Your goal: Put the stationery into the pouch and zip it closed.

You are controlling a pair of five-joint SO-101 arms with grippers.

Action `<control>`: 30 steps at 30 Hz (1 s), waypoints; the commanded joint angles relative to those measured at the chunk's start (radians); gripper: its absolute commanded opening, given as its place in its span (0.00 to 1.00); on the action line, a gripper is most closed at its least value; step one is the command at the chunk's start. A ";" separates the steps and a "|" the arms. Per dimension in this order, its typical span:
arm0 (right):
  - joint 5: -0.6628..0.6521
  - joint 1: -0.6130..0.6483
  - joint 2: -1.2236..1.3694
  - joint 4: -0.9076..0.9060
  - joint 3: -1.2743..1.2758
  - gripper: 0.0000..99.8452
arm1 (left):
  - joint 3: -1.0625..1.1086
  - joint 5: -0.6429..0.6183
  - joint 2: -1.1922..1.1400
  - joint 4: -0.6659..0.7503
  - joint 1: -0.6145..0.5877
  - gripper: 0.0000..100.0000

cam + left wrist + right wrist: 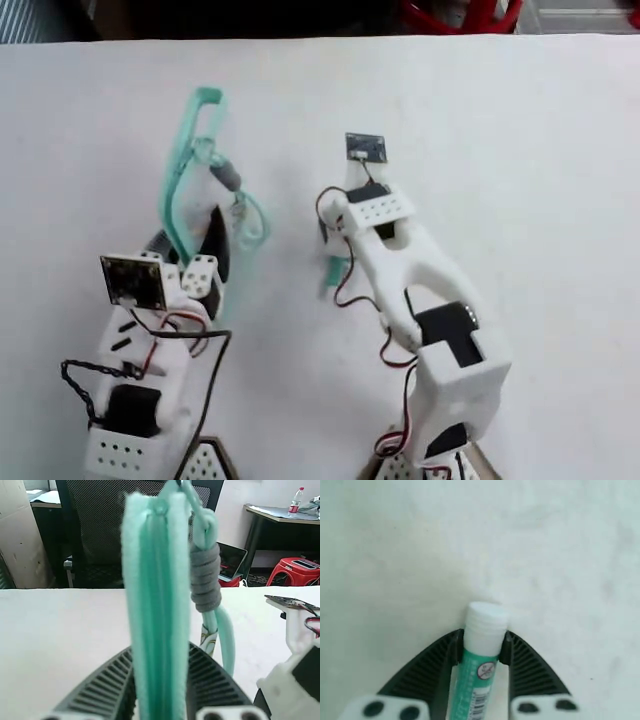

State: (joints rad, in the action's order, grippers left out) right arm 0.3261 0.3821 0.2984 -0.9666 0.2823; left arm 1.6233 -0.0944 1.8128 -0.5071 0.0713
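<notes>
The mint-green pouch (185, 170) (155, 605) was turned on edge at about ten o'clock from the middle of the table (520, 150), with the left gripper (160, 652) clamped on it. Its contents could not be seen. A grey-wrapped loop (205, 580) hung at its three o'clock side. The glue stick (482, 630), white-capped with a green label, sat pinched in the right gripper (480, 640), at four o'clock from the pouch and apart from it.
</notes>
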 commanded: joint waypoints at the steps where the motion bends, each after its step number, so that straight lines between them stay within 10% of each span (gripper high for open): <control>1: -0.002 -0.045 -0.111 -0.027 -0.041 0.02 | -0.060 -0.012 0.008 -0.002 0.004 0.12; 13: -0.342 0.097 -0.929 0.340 -0.023 0.02 | -0.035 -0.011 0.008 0.006 0.053 0.12; 22: -0.773 0.346 -0.862 0.812 -0.014 0.02 | -0.035 -0.011 0.008 -0.002 0.065 0.12; 30: -0.786 0.354 -0.714 0.943 -0.014 0.02 | -0.035 -0.011 0.008 -0.002 0.065 0.12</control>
State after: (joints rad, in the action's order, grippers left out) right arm -0.4488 0.7288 -0.4365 -0.0598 0.2839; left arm 1.6233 -0.0944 1.8128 -0.5102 0.1220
